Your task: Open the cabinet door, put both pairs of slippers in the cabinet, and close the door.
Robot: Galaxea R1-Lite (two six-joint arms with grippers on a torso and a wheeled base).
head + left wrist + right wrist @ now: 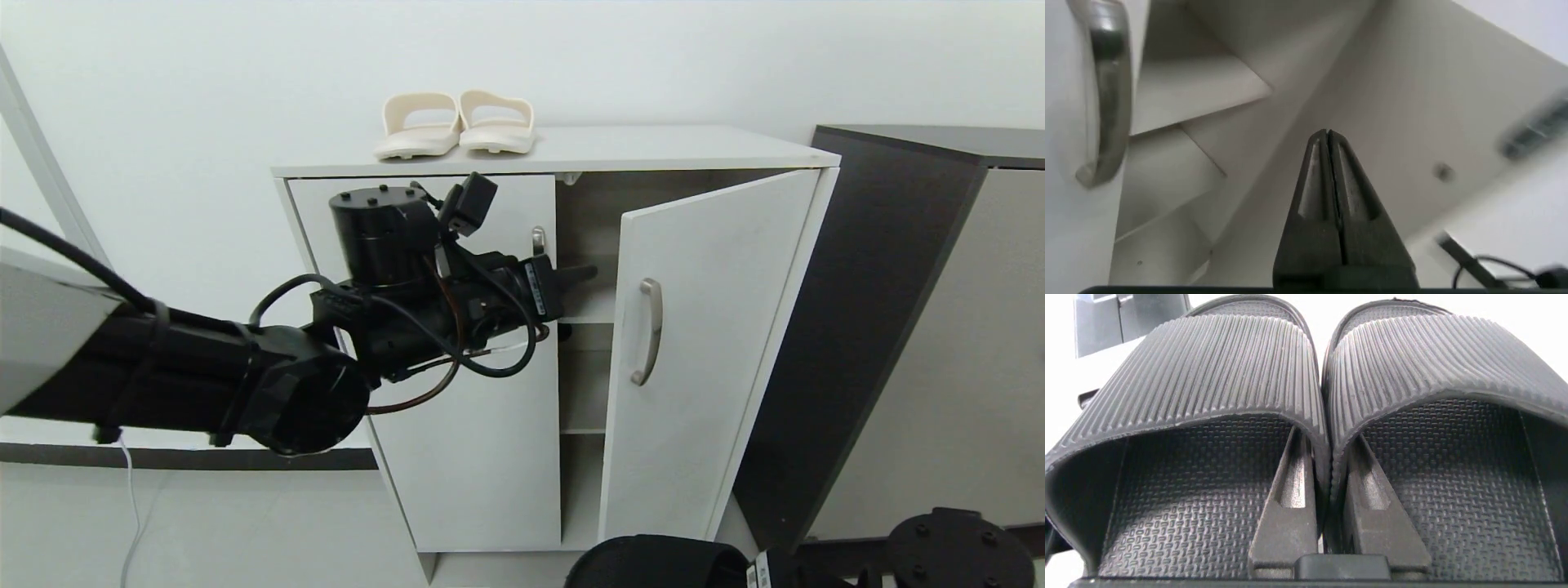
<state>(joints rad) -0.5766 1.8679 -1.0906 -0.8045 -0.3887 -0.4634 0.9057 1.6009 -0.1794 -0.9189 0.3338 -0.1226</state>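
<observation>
The white cabinet [686, 151] has its left door [465, 441] shut and its right door [694, 359] swung partly open, showing shelves [584, 314] inside. A beige pair of slippers [455, 124] rests on the cabinet top. My left gripper [588, 271] is shut and empty, its tip in the gap between the doors just below the left door's handle [538, 241]. In the left wrist view the left gripper [1328, 135] points at the inner face of the open right door. My right gripper [1325, 441] is shut on the black slippers [1233, 384], pinching their adjoining straps, low in front of the cabinet [653, 562].
A tall dark grey cabinet [890, 327] stands directly right of the white one, close to the open door's swing. A white wall is behind. Grey floor [204, 531] lies to the left, with a thin white cable [131, 506] hanging there.
</observation>
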